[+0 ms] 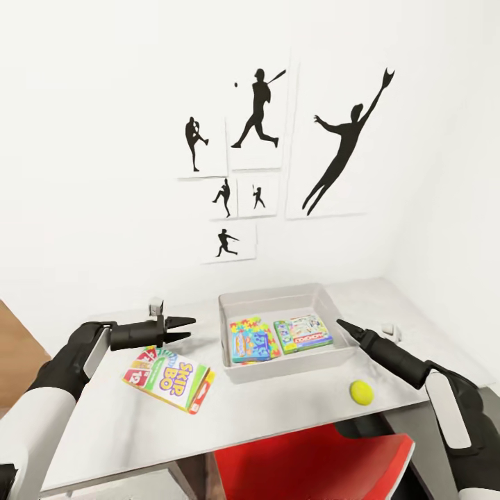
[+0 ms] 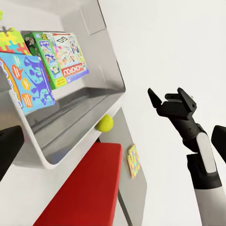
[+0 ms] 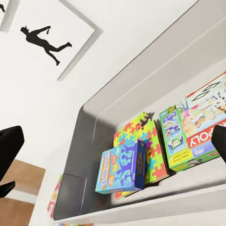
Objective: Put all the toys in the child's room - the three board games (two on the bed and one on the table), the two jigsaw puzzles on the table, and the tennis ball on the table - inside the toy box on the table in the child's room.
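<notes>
two pincers released over the surface, toy box part filled

the left pincer [image 1: 186, 329] hovers above the pale grey-white surface [image 1: 278, 417], its two dark fingers spread apart and holding nothing. just below and toward the robot from it lies the white "skip bo" card box with orange sides [image 1: 169, 378], flat on the surface and apart from the fingers. beyond the left pincer's tips, between the two pincers, stands the shallow light-grey plastic toy box [image 1: 229, 305].

inside the toy box, the light-blue cartoon game box [image 1: 255, 346] rests on top of a bright multicoloured jigsaw square [image 1: 243, 325], on the side nearer the left pincer. the green-white monopoly box with a red banner [image 1: 303, 332] lies beside them, on the side nearer the right pincer [image 1: 340, 323].

the right pincer points at the toy box's near corner; in the left wrist view [image 2: 165, 100] its fingers stand apart, empty. the small yellow-green tennis ball [image 1: 361, 392] sits on the surface below the right arm, just outside the toy box's front wall. in the left wrist view a second multicoloured jigsaw square [image 2: 133, 160] appears past the surface's edge, beside a red chair seat [image 1: 305, 462]. black baseball-player silhouettes [image 1: 260, 107] hang on the white wall.
</notes>
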### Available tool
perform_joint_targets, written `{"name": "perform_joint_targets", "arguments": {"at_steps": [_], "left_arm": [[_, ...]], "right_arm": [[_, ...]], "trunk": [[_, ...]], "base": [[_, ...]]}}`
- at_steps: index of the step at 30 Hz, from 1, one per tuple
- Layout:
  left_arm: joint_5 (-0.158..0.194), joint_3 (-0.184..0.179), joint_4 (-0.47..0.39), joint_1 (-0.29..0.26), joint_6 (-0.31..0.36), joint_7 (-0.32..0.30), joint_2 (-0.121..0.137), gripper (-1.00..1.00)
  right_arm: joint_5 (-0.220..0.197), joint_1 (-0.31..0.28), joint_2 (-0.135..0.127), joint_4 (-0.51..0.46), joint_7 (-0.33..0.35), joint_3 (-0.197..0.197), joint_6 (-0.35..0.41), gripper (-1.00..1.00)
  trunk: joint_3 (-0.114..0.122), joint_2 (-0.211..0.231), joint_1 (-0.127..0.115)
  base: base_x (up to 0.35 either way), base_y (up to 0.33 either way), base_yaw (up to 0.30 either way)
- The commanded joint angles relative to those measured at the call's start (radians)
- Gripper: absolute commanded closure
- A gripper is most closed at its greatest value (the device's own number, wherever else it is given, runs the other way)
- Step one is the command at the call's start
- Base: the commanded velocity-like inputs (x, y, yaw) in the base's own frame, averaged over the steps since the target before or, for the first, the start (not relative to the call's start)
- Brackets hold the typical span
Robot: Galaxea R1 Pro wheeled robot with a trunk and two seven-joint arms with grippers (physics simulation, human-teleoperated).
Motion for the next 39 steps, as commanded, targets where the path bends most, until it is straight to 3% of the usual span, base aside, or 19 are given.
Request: {"name": "perform_joint_targets", "arguments": {"at_steps": [1,39], "left_arm": [[0.001,0.000,0.000,-0.001,0.005,-0.002,0.000,-1.00],[0.001,0.001,0.000,-0.001,0.004,-0.002,0.000,-1.00]], "right_arm": [[-0.003,-0.001,-0.001,0.000,0.002,-0.002,0.006,-1.00],[-0.014,-0.001,-0.004,-0.001,0.000,-0.006,0.014,-1.00]], "trunk": [[-0.002,-0.002,0.001],[0.004,-0.002,0.001]], "base": [[-0.009,0.007,0.009],[-0.021,0.016,0.001]]}}
